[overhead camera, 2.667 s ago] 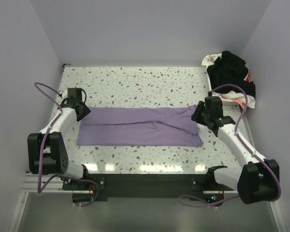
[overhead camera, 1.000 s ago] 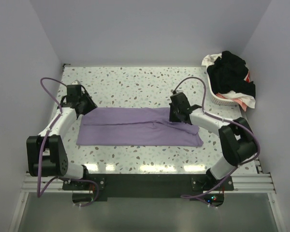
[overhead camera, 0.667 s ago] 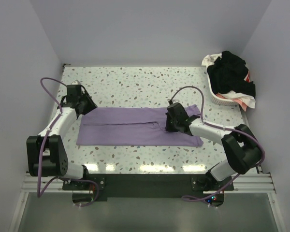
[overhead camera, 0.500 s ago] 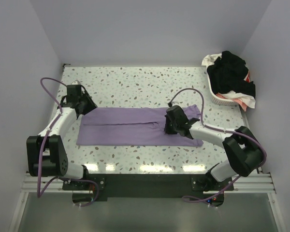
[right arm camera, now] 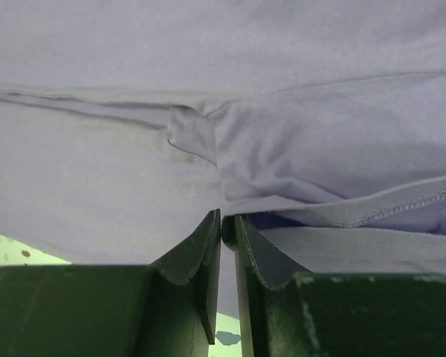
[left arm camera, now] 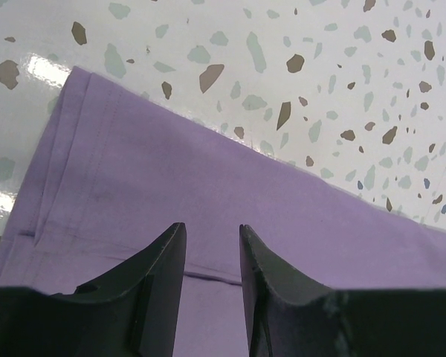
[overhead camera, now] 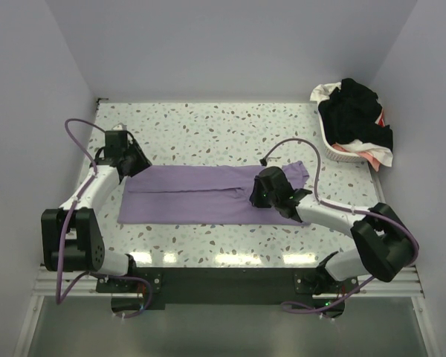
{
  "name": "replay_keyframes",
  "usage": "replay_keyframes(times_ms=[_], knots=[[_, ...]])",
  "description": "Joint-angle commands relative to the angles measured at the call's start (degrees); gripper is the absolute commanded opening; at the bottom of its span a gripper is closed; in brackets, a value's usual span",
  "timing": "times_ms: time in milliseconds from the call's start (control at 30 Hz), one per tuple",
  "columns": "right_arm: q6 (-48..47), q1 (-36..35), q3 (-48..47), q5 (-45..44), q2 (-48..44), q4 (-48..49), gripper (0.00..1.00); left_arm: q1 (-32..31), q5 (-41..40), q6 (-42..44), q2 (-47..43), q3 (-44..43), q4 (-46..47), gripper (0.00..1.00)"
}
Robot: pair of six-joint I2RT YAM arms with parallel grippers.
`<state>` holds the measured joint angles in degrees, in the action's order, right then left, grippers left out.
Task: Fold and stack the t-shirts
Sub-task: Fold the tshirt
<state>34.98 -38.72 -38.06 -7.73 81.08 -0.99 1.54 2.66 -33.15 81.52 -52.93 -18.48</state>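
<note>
The lilac t-shirt (overhead camera: 186, 195) lies flat as a long folded strip across the middle of the table. My left gripper (overhead camera: 136, 166) hovers over its far left corner; in the left wrist view its fingers (left arm camera: 163, 268) stand apart over the lilac cloth (left arm camera: 208, 171) with nothing between them. My right gripper (overhead camera: 256, 196) is over the shirt's middle, shut on a raised fold of the lilac cloth (right arm camera: 297, 156) beside a stitched hem. The black t-shirt (overhead camera: 354, 108), the white t-shirt (overhead camera: 323, 93) and the pink-red t-shirt (overhead camera: 380, 119) are heaped in the basket.
The white plastic basket (overhead camera: 340, 153) stands at the back right corner of the speckled table (overhead camera: 208, 134). Walls close in on three sides. The right arm's purple cable (overhead camera: 286, 143) loops above the shirt's right end.
My right gripper has moved left along the shirt from its right end to its middle and now pinches the cloth. The left gripper has barely shifted at the left corner.
</note>
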Motion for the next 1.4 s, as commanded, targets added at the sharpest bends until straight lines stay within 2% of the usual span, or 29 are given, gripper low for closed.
replay_keyframes(times_ms=[0, 100, 267, 400, 633, 733, 800, 833, 900, 933, 1033, 1167, 1367], knots=[[0.8, -0.3, -1.8, 0.4, -2.4, 3.7, 0.16, -0.7, 0.9, 1.9, -1.1, -0.7, 1.3, 0.4], [1.1, -0.4, -1.5, 0.3, -3.5, 3.8, 0.14, -1.1, 1.4, 2.3, -1.4, -1.0, 1.0, 0.4], [1.1, -0.5, -1.1, 1.5, -4.3, 3.7, 0.14, -8.0, 2.0, 3.3, -1.0, -1.4, 1.1, 0.42], [1.6, -1.1, -1.0, 3.3, -4.1, 4.2, 0.28, -14.3, 1.7, 3.2, 0.7, -1.4, 1.5, 0.44], [2.2, -1.3, -0.1, 0.0, -8.8, 1.2, 0.28, -25.2, 2.9, 3.1, 6.5, -2.8, 4.3, 0.45], [1.1, -1.4, -0.5, -3.1, -11.6, -3.8, 0.42, -30.0, 3.9, 3.3, 9.0, -4.1, 6.4, 0.48], [0.1, -1.4, -1.6, -4.4, -12.9, -8.3, 0.46, -33.3, 4.2, 3.6, 10.2, -4.9, 7.6, 0.49], [-0.1, -1.3, -1.7, -6.2, -13.4, -9.7, 0.52, -34.3, 4.3, 3.7, 11.5, -5.8, 8.7, 0.5], [0.2, -1.3, -1.7, -7.7, -14.5, -13.6, 0.54, -36.5, 4.8, 3.7, 12.5, -6.8, 9.3, 0.51], [0.5, -1.3, -1.7, -11.7, -15.7, -14.9, 0.54, -37.1, 5.2, 3.6, 13.6, -7.7, 10.5, 0.51], [0.6, 1.4, -3.5, -16.3, -15.7, -19.9, 0.51, -39.8, 5.7, 4.0, 16.0, -10.8, 11.5, 0.51], [-2.0, 12.3, -6.0, -10.5, -13.2, -20.2, 0.48, -42.8, 5.3, 5.1, 18.8, -14.8, 12.3, 0.51], [-3.7, 16.8, -9.2, -11.5, -7.4, -18.4, 0.49, -46.8, 4.2, 6.8, 24.8, -22.1, 10.2, 0.52]])
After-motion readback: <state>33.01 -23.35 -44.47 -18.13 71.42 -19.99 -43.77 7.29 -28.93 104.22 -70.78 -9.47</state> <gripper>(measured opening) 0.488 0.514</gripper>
